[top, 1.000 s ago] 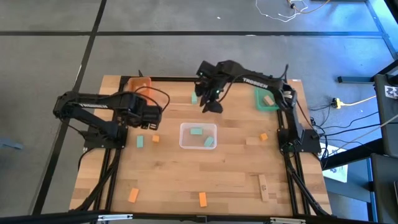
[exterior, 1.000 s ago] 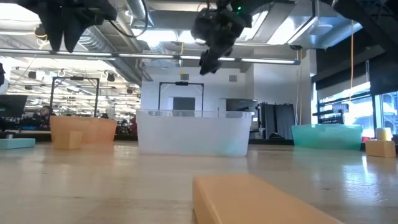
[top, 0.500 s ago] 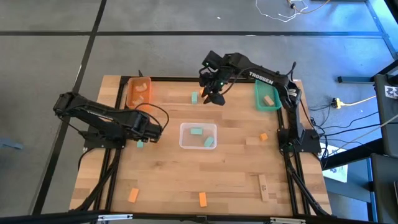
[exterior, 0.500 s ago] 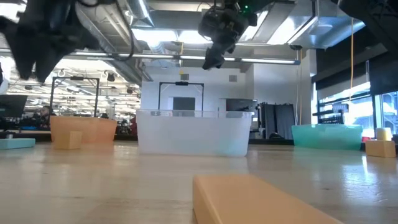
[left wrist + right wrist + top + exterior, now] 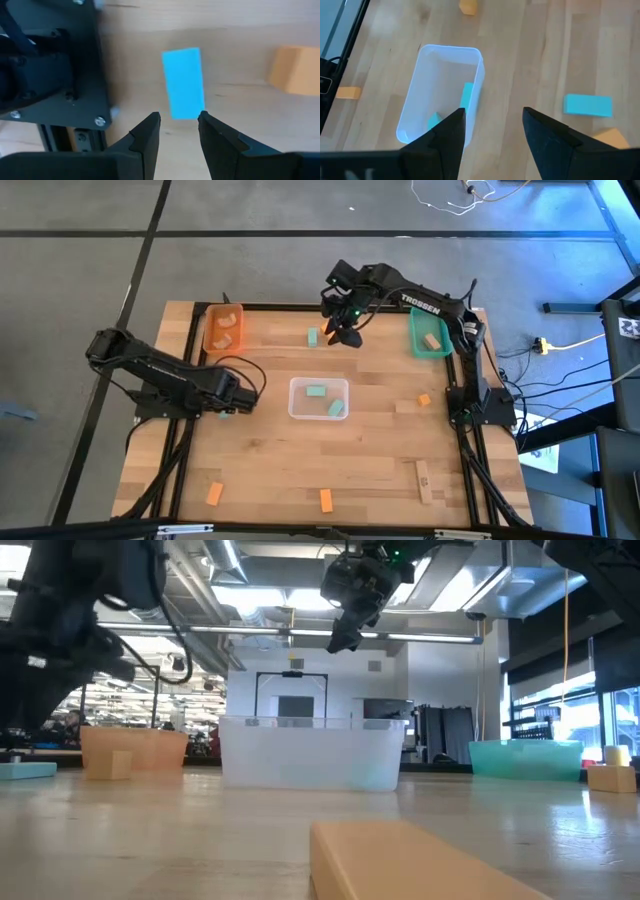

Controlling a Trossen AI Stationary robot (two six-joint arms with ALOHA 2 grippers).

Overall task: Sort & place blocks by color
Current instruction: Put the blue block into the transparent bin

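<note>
My left gripper (image 5: 179, 119) points down, open, just above a mint block (image 5: 184, 82) that lies flat on the table by the left arm's base; its fingertips stand at the block's near end without touching it. In the high view the gripper (image 5: 228, 402) covers most of that block. An orange block (image 5: 295, 70) lies beside it. My right gripper (image 5: 345, 330) hangs open and high over the far middle of the table, holding nothing. Another mint block (image 5: 313, 337) lies flat beneath it.
A clear tray (image 5: 319, 383) at the middle holds two mint blocks. The orange tray (image 5: 223, 310) stands far left, the teal tray (image 5: 413, 340) far right. Loose orange blocks (image 5: 214, 494) (image 5: 326, 500) (image 5: 424, 400) and a tan block (image 5: 424, 480) lie nearer the front.
My left gripper has sunk from high above the table down toward the mint block, moving toward the near and left edges, and has stayed open. My right gripper has drifted a little toward the far edge, still open.
</note>
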